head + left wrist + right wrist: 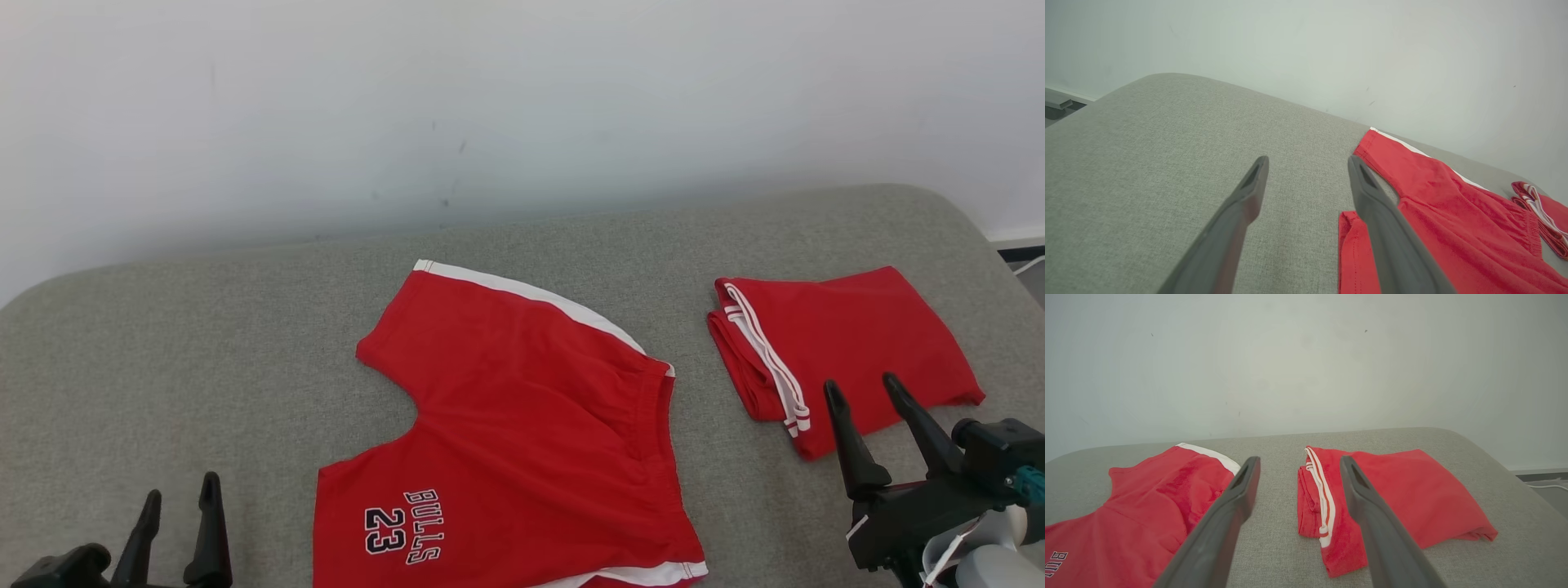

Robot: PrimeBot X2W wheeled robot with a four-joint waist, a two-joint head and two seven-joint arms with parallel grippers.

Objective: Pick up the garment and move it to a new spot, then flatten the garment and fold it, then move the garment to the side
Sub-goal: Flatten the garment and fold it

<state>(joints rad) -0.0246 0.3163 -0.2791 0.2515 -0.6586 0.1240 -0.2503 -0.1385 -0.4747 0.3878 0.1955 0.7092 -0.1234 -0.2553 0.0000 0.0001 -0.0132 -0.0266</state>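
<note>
The shorts are spread flat, so folding is judged due. The left gripper and right gripper are held apart and empty. An edge must be gripped next.

Grey fabric-covered tabletop with rounded corners against a pale wall with a few dark scuffs; a folded red garment with white stripes lies at its right; white cable beyond that edge

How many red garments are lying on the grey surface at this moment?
2. The red shorts printed BULLS 23 lie spread out in the middle. The folded red garment lies to their right, apart from them. Something could be hidden beneath either; I cannot tell.
</note>
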